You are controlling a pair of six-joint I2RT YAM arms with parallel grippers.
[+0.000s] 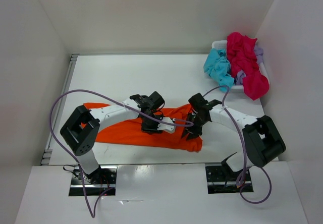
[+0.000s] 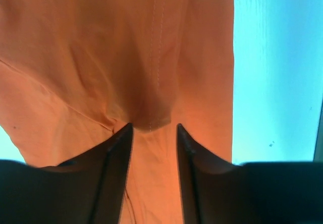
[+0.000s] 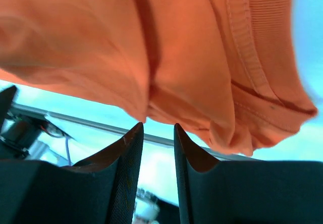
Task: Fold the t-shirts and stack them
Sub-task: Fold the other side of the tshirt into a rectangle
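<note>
An orange t-shirt (image 1: 121, 133) lies spread on the white table, bunched at its right end. My left gripper (image 1: 149, 126) points down over its middle. In the left wrist view that gripper (image 2: 154, 128) stands open, its tips parted over a dented fold of the orange cloth (image 2: 101, 57). My right gripper (image 1: 195, 131) is at the shirt's right end. Seen from the right wrist, it (image 3: 157, 127) is open with nothing between the fingers, and the orange cloth (image 3: 101, 42) hangs just past the tips. A turquoise shirt (image 1: 218, 67), a magenta shirt (image 1: 247, 62) and a lavender shirt (image 1: 259, 55) are piled at the back right.
A white basket (image 1: 218, 44) in the back right corner holds the three piled shirts. White walls close in the table on the left, back and right. A purple cable (image 1: 65, 100) loops from the left arm over the shirt.
</note>
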